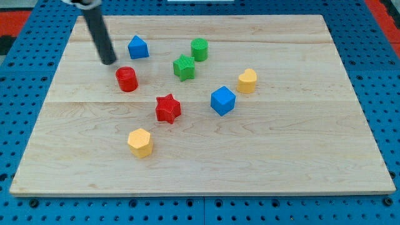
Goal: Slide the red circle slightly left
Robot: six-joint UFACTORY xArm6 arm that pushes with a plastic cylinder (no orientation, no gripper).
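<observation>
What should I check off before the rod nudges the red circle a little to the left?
1. Target in view: the red cylinder-shaped circle block stands unobstructed on the wooden board. Ok.
2. Side of approach: my tip sits to the upper left of the red circle, not on its right. Not ok for a leftward push.
3. Contact: a small gap shows between tip and red circle. Ok, nothing has been disturbed.
4. Path to the left: bare board left of the red circle. Ok.
5. Detour room: the blue house-shaped block lies close above and to the right, the red star block below and to the right. Cannot tell if clearance suffices.
</observation>
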